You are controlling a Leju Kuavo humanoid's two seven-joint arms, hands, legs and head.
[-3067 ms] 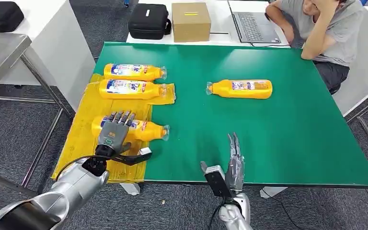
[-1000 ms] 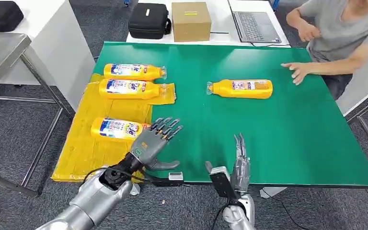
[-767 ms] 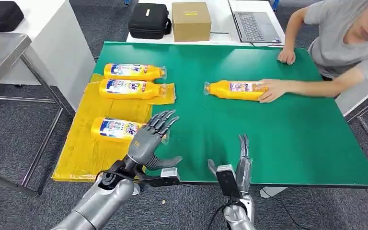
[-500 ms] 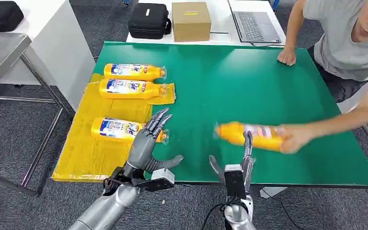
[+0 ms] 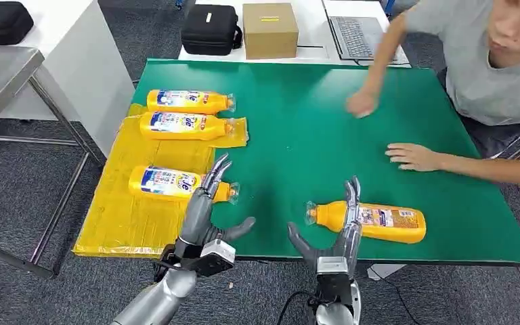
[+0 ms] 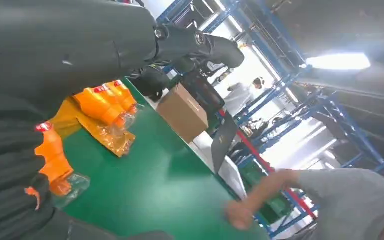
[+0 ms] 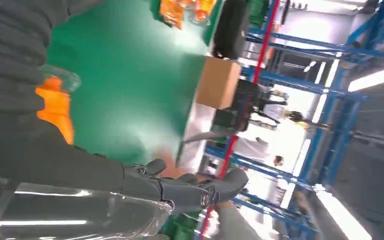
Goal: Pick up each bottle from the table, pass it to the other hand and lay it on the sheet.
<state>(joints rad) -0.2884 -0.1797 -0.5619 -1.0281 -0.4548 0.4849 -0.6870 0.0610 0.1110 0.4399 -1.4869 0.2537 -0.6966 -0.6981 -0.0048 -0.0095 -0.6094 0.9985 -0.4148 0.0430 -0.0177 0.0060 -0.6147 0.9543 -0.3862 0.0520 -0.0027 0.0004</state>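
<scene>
The loose bottle [image 5: 369, 221] is laid on the green table [image 5: 325, 135] near the front edge, long axis running side to side, cap toward the left hand [image 5: 206, 203]. The right hand [image 5: 342, 227] is clearly nearer, raised just in front of the neck end, fingers spread, nothing held. Left hand's empty too, fingers apart. Smooth orange plastic, glossy label, clear cap, so probably slippery. Three more are lying on the crinkly yellow sheet [image 5: 118, 213].
</scene>
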